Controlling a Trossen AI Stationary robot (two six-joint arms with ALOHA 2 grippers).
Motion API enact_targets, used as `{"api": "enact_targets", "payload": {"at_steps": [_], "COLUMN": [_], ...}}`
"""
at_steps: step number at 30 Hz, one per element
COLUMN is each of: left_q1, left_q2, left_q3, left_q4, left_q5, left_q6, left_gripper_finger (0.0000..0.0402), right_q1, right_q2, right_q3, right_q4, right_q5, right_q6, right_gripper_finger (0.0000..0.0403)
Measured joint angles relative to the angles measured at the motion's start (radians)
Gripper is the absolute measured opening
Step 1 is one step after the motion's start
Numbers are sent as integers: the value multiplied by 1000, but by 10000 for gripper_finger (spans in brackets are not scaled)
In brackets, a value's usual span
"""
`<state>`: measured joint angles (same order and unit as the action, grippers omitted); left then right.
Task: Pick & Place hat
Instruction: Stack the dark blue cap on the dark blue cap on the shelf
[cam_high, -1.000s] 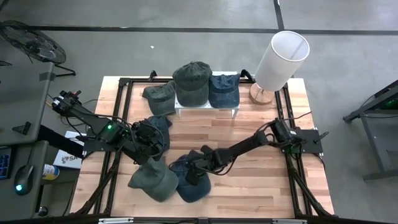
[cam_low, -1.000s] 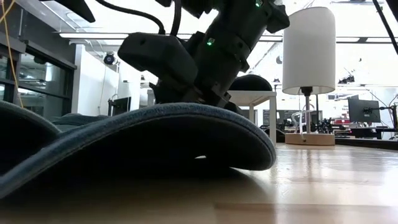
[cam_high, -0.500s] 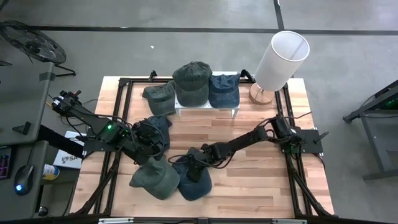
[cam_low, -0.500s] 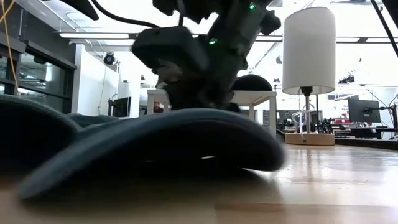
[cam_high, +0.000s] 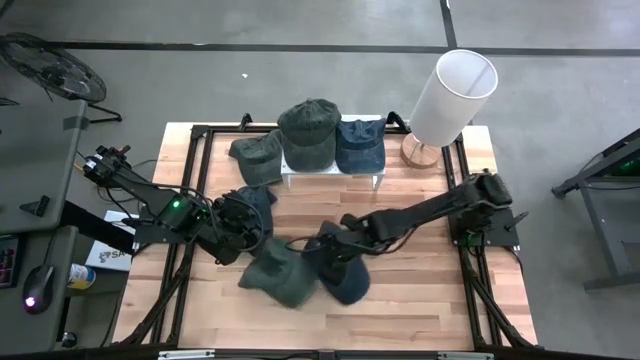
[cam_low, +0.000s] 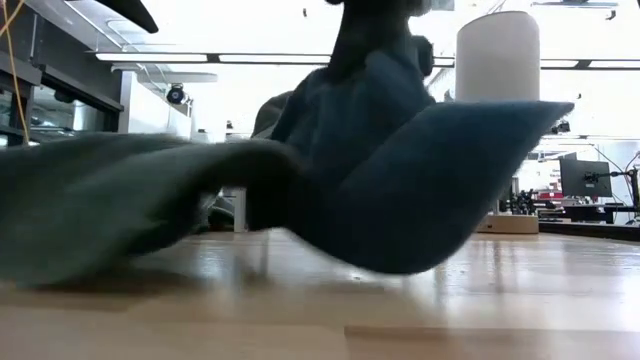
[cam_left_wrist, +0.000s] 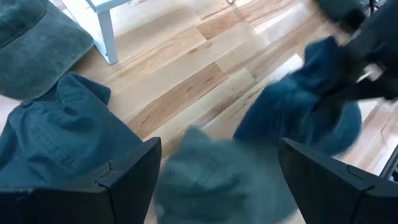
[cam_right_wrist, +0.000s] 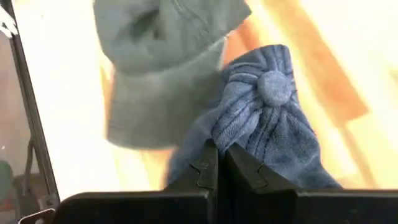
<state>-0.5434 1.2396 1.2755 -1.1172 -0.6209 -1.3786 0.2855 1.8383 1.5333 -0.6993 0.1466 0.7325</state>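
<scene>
Blue denim hat (cam_high: 345, 275) is hanging pinched in the right gripper (cam_high: 327, 250), jaws closed tight on the crown fabric just beside the top button (cam_right_wrist: 274, 86). In the low view the hat (cam_low: 420, 190) is clear of the wooden table (cam_high: 420, 300), brim tilted upward. A grey-green hat (cam_high: 280, 275) is being dragged along with it, partly lifted off the table, touching or overlapping its edge. The left gripper (cam_high: 240, 222) is waiting over a dark blue hat (cam_high: 255, 200) at the table's left, fingers (cam_left_wrist: 130, 171) spread apart, holding nothing. Three more hats are sitting at the white riser (cam_high: 330, 178) at the far side, near the lamp (cam_high: 450, 95).
</scene>
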Motion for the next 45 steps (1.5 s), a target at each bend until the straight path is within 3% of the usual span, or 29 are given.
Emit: {"api": "enact_targets", "payload": {"at_steps": [12,23,40,45], "left_q1": [0,0,0,0], "left_q2": [0,0,0,0], "left_q3": [0,0,0,0], "left_q4": [0,0,1,1], "left_q5": [0,0,0,-1], "left_q6": [-18,-25,-41,-40], "left_gripper_finger": [317,317,317,317], "right_q1": [3,-28,-269,-377], "right_q2": [-253,-368,-475,-485], "right_q3": [1,2,3,3], "right_q4": [-76,-85,-83,-83], "right_q5": [185,369,383,329], "right_q6": [-43,-102,-227,-293], "right_gripper_finger": [2,1,1,1]}}
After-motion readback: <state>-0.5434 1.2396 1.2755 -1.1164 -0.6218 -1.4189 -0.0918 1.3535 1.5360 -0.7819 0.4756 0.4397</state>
